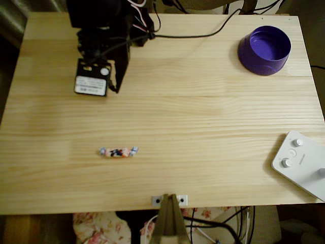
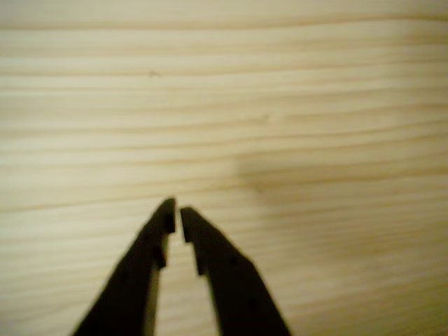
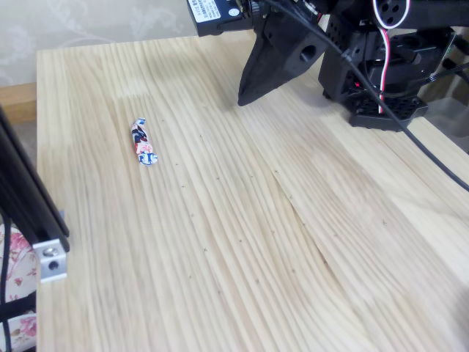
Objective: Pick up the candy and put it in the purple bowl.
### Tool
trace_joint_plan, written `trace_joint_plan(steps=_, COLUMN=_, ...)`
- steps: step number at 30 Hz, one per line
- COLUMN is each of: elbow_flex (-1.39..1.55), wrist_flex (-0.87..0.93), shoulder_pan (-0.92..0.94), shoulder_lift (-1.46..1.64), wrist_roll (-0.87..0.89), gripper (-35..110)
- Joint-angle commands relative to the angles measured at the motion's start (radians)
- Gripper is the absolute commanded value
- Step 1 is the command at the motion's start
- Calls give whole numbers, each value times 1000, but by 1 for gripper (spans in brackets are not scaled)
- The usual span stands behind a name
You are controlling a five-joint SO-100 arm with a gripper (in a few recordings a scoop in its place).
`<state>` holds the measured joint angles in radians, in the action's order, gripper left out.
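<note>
Pale pine counter (image 1: 203,117), evenly lit, grain running across the overhead view. Nearest the front edge lies the candy (image 1: 119,152), flat and alone, long axis along the grain. Farther back on the left your claw (image 1: 116,86) hangs above bare wood, tips nearly together and holding nothing (wrist view shows just a sliver between them). Purple bowl (image 1: 264,50) sits in the far right corner, upright, well apart from both. You look to be at the reach step, nothing grasped yet. Next move: open the jaws, bring them forward over the candy, turn to pinch across its short side, then descend.
</note>
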<state>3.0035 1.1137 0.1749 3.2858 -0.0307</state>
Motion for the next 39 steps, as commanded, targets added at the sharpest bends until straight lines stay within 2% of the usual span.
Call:
trace_joint_plan(steps=1, elbow_flex=-11, wrist_flex=9, shoulder_pan=5, shoulder_lift=14, wrist_roll=-18, gripper=-1)
trace_joint_plan(steps=39, elbow_flex=-11, wrist_flex=9, shoulder_pan=-9, shoulder_lift=14, wrist_roll=-34, gripper=-1)
